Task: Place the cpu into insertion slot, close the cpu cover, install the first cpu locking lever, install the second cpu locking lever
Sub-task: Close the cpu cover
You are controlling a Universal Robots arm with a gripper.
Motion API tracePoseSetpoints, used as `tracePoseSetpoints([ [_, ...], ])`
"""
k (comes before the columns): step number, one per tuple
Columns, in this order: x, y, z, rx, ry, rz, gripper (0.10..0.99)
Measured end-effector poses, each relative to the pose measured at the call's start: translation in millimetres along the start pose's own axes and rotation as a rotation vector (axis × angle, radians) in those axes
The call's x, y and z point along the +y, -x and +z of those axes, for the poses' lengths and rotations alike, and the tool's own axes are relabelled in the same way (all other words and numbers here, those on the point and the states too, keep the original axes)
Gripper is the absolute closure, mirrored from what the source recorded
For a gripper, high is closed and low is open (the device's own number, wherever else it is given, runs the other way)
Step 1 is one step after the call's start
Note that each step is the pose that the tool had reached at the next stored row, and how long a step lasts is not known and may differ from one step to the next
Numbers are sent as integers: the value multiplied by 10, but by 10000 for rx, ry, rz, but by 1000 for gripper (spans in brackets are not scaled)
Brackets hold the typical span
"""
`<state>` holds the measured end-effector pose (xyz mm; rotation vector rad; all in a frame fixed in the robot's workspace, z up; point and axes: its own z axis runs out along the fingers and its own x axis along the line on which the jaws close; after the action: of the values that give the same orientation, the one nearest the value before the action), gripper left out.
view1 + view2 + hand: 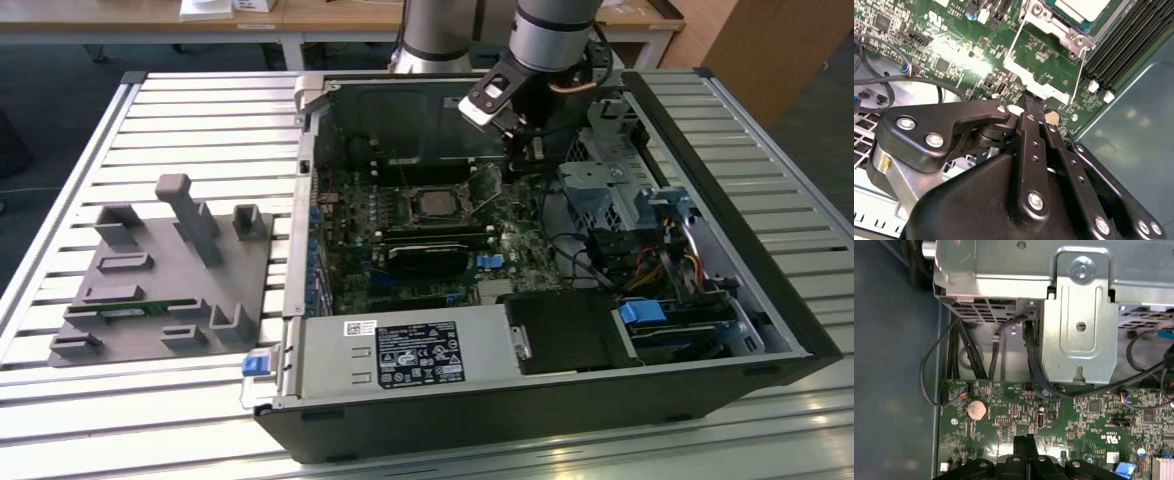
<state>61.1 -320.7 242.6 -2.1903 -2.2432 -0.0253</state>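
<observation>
A: So, cpu [1081, 7] status?
B: In the insertion slot [402, 206], we think; cpu cover [1051, 21] seems open, both levers [1015, 42] look unlatched. Our gripper [1032, 106]'s clenched, empty, near the slot, over the mobo [1004, 430].

Green circuit board [1004, 405], black gripper [1033, 106], pale silvery cpu [1084, 6], grey slatted table [174, 110]

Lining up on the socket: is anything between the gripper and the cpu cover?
Nothing visible. In the second wrist view the gripper, fingers shut, hangs over the green board beside the cpu cover. Only flat board lies between them.
</observation>
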Motion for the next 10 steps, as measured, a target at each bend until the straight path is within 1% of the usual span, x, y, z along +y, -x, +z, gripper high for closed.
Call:
tracePoseSetpoints([
  [4,-34,-1,1,0,1,-1,980],
  [10,-57,-1,1,0,0,-1,980],
])
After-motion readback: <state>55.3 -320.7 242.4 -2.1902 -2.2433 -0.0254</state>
